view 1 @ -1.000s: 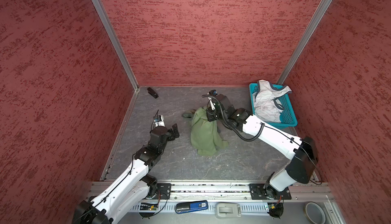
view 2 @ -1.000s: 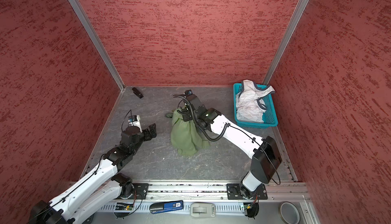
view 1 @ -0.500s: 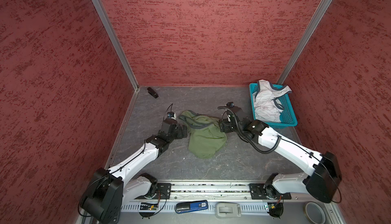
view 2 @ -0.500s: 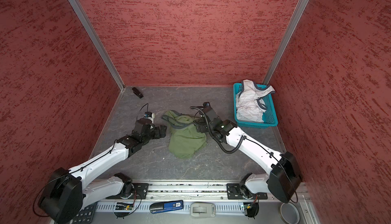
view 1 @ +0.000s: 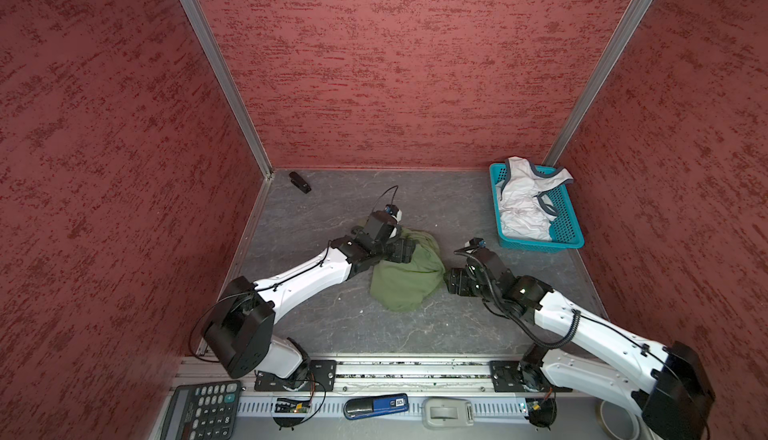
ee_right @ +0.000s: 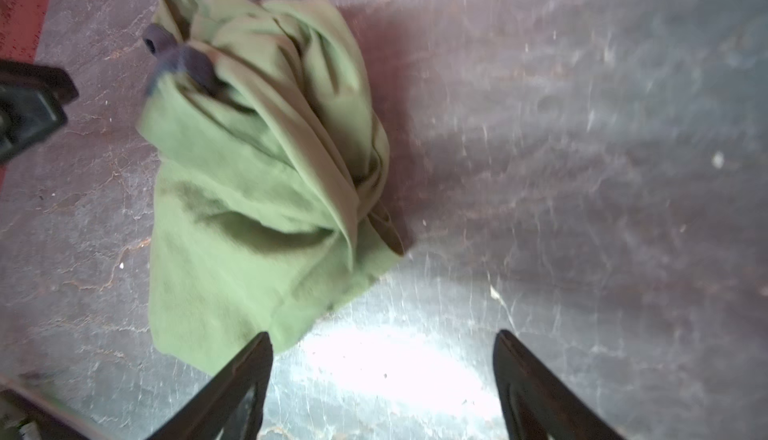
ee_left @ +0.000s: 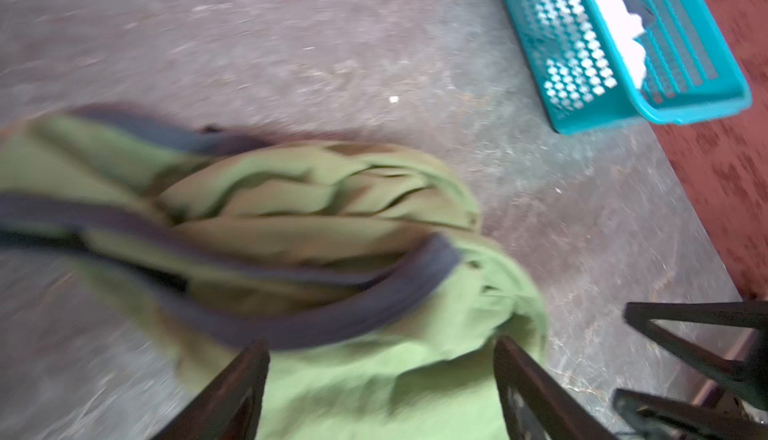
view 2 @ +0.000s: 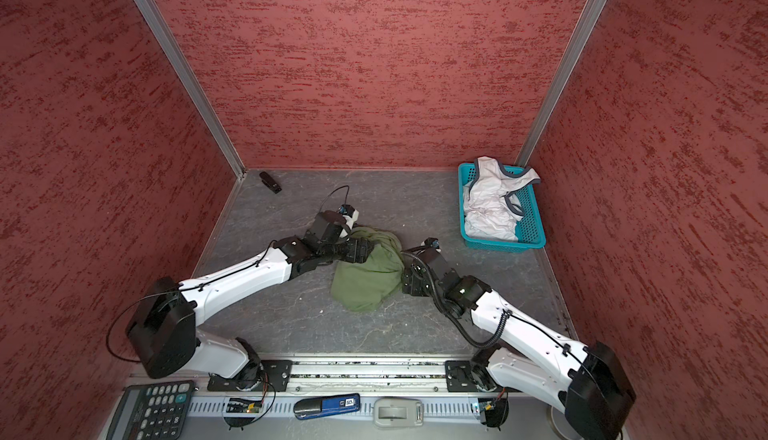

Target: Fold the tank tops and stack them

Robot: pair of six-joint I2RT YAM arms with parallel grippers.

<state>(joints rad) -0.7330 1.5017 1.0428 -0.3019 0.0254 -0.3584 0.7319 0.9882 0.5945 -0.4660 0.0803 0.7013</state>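
The olive green tank top (view 1: 409,278) (view 2: 365,278) lies crumpled mid-table, its grey trim (ee_left: 291,325) bunched up. My left gripper (view 1: 402,251) (ee_left: 380,359) hovers open over its far left part, with cloth under the wide-apart fingers (ee_left: 245,375) but not pinched. My right gripper (view 1: 451,282) (ee_right: 382,355) is open at the top's right edge, mostly over bare table, one fingertip (ee_right: 257,359) overlapping a cloth corner (ee_right: 232,325). The white tank top (view 1: 523,205) (view 2: 490,205) lies rumpled in the turquoise basket (view 1: 569,230).
The basket (ee_left: 623,109) stands at the back right against the red wall. A small black object (view 1: 300,181) lies at the back left corner. A calculator (view 1: 201,409), a blue device (view 1: 376,404) and a tape roll (view 1: 619,421) sit beyond the front rail.
The right gripper let go of the lifted green top, which dropped to the table, and drew back to the right. The left arm reached in over the green top.
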